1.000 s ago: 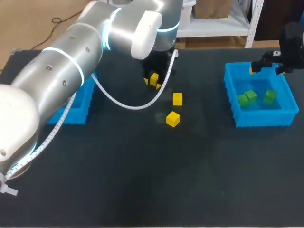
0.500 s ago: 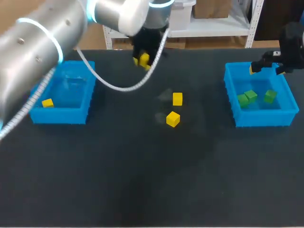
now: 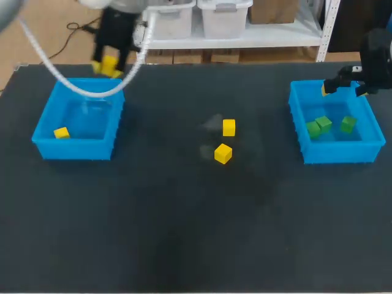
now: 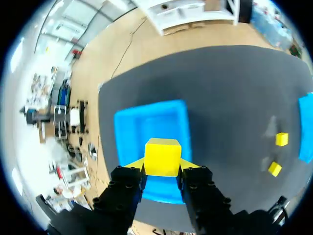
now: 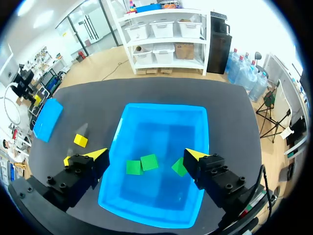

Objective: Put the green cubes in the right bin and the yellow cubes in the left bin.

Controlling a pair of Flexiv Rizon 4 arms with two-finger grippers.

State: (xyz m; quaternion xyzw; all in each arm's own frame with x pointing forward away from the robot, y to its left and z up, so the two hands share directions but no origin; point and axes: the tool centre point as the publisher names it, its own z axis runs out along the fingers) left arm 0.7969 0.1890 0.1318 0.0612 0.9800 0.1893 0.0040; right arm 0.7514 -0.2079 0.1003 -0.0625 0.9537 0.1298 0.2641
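The dark flat surface carries two loose cubes near its middle: the nearer yellow cube and, just beyond it, the farther yellow cube, not touching. The left blue plastic bin holds one small yellow cube on its floor. This cube shows only in the head view; in the left wrist view the jaws cover that part of the bin. The right blue plastic bin holds three green cubes.

The left wrist view shows the grasp. The left jaws are closed on a held yellow cube, one yellow tip on each side, above the left bin. The right wrist view shows both right tips. The right jaws are spread wide, hold nothing, and hang over the green cubes.

The left arm hangs down at the left bin's far rim. The right arm is above the right bin's far rim.
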